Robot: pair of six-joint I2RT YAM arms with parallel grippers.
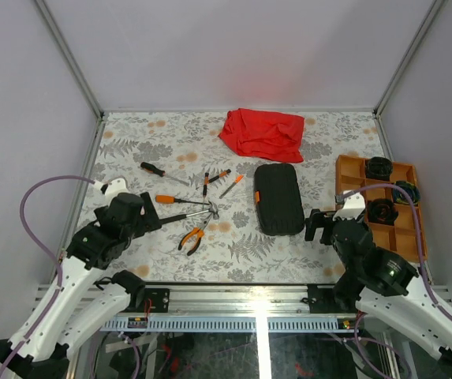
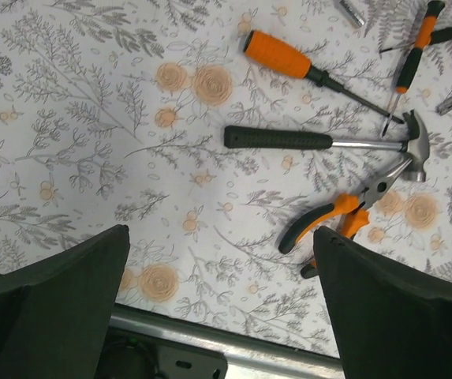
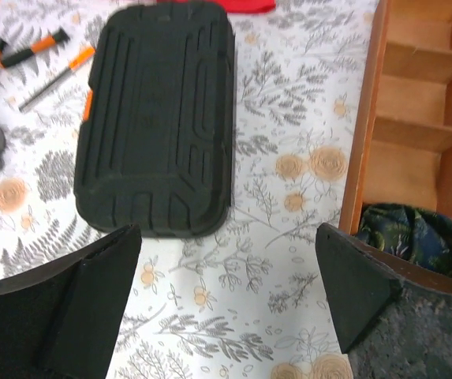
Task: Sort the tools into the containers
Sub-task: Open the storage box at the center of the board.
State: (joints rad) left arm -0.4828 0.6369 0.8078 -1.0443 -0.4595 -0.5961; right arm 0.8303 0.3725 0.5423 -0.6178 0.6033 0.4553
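Observation:
Several orange-and-black tools lie left of centre: a black-handled screwdriver, an orange-handled screwdriver, a hammer, pliers and small screwdrivers. The closed black case lies in the middle. The orange tray stands at the right. My left gripper is open and empty, just left of the hammer and pliers. My right gripper is open and empty, over bare table between the case and the tray.
A red cloth lies at the back centre. Dark round rolls sit in some tray compartments, one showing in the right wrist view. The metal rail of the table's front edge shows at the bottom of the left wrist view.

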